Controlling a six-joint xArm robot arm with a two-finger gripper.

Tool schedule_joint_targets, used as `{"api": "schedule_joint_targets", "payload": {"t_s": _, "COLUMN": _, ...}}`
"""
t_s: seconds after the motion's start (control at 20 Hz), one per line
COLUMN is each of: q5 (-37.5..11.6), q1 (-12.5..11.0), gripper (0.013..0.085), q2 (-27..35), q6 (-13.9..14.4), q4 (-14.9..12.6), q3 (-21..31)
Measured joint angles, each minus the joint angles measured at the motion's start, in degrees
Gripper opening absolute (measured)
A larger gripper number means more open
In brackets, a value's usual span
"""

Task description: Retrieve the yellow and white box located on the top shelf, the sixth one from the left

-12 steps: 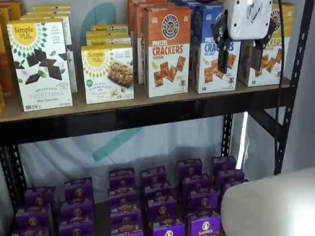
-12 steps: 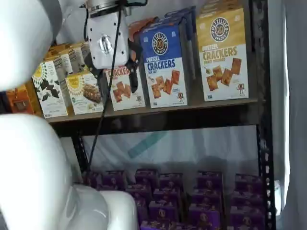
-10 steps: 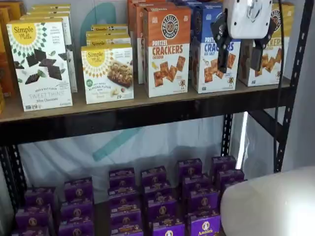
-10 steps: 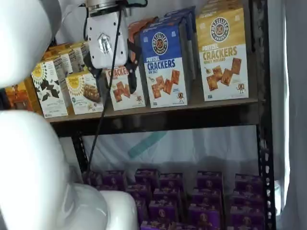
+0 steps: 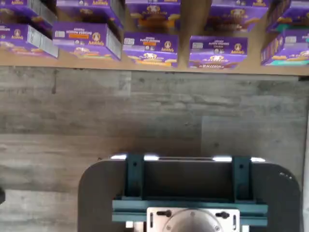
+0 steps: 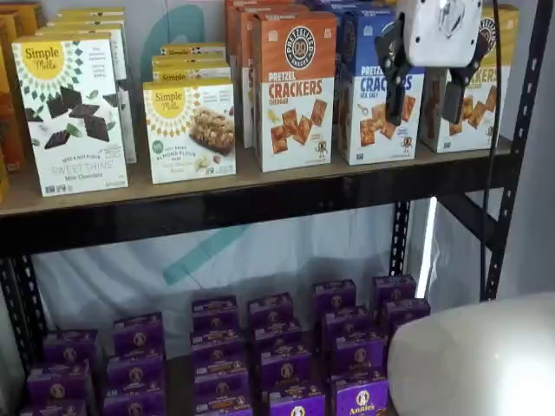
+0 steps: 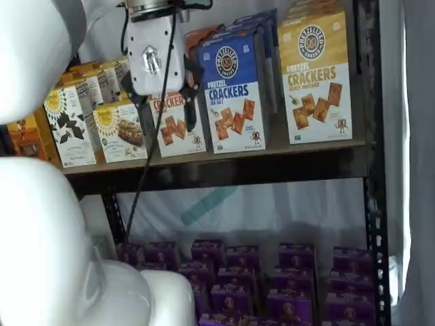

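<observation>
Wrist view: purple boxes (image 5: 149,48) on the lower level, nothing of the target. Shelf views: the gripper (image 6: 425,97), fingers wide apart and empty, hangs out in front of the shelf, left of the yellow box (image 7: 316,75) at the top shelf's (image 6: 260,186) right end. Approach step, I judge; next, align and reach in.

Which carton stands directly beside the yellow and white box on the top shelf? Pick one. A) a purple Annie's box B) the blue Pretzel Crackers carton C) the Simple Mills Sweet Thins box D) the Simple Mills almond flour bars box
B: in a shelf view the yellow and white box stands at the end of the top shelf, and its only neighbour is the blue Pretzel Crackers carton.
</observation>
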Motion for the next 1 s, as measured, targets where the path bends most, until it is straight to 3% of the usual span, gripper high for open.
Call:
{"api": "schedule_joint_targets", "payload": {"t_s": 0.4, "q5": -6.7, "q1": -3.3, "gripper": 0.0850, "q2": 0.0, "q6": -4.9, "q4": -4.1, "q3": 1.6}}
{"api": "schedule_joint_targets", "payload": {"t_s": 1.0, "q5": -15.3, "q1": -15.8, "gripper": 0.0850, "q2": 5.1, "q6": -16.9, "q4": -3.2, "q3": 0.3}}
